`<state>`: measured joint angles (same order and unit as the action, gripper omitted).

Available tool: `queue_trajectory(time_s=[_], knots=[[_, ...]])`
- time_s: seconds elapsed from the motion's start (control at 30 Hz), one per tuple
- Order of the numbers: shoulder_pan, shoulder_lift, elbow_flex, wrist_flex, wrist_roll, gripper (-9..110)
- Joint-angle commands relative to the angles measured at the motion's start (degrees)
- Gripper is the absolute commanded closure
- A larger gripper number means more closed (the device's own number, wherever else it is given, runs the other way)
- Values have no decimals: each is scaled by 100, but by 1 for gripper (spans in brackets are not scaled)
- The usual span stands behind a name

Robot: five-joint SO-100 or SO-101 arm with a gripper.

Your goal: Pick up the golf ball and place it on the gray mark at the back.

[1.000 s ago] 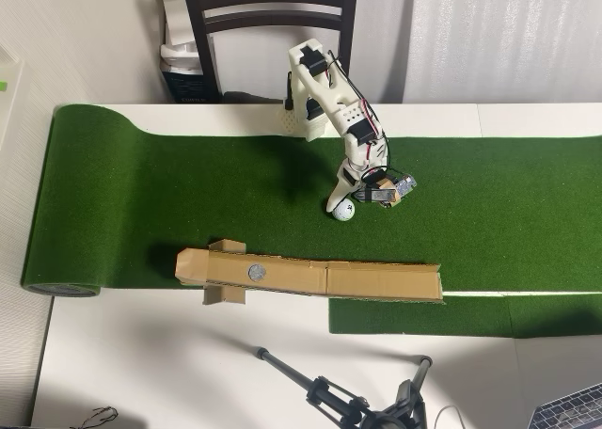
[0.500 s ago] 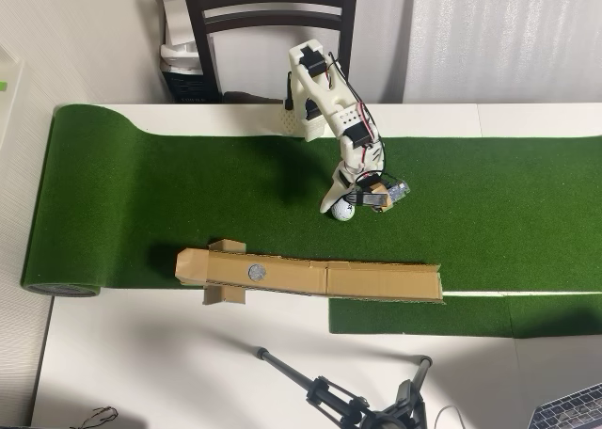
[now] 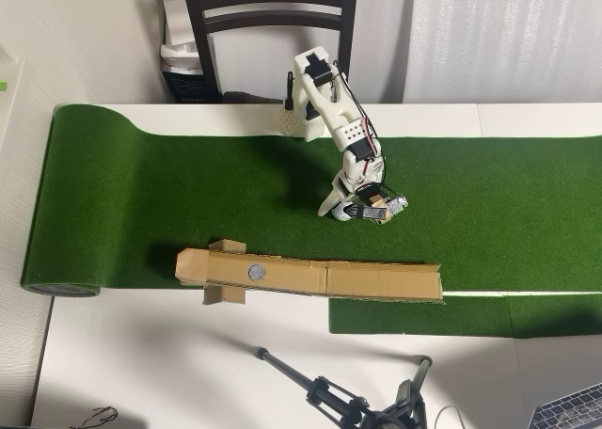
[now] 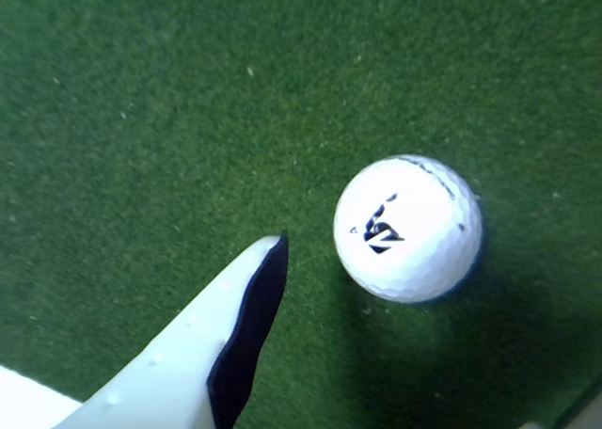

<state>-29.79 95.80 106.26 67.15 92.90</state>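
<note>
The white golf ball [image 4: 407,229] with a dark logo lies on the green turf in the wrist view. One white finger with a dark pad [image 4: 246,327] reaches in from the lower left, a short gap from the ball. The other finger barely shows at the bottom right corner. My gripper [image 4: 428,316] is open with the ball lying between the jaws, untouched. In the overhead view the gripper [image 3: 340,209] points down at the turf mid-mat, and the gripper partly hides the ball. The gray mark [image 3: 256,272] is a round disc on a cardboard strip [image 3: 376,280].
The green turf mat [image 3: 188,184] covers the white table, rolled up at the left end [image 3: 62,288]. The cardboard strip lies along the mat's near edge. A dark chair [image 3: 268,15] stands behind the arm's base. A tripod [image 3: 329,396] stands at the bottom.
</note>
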Motion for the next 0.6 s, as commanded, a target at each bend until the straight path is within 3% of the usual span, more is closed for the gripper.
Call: queue_trajectory(time_s=[0.0,0.57], knots=[[9,105,-483,-105,62,44],[70,-536,-519,-114,70,44]])
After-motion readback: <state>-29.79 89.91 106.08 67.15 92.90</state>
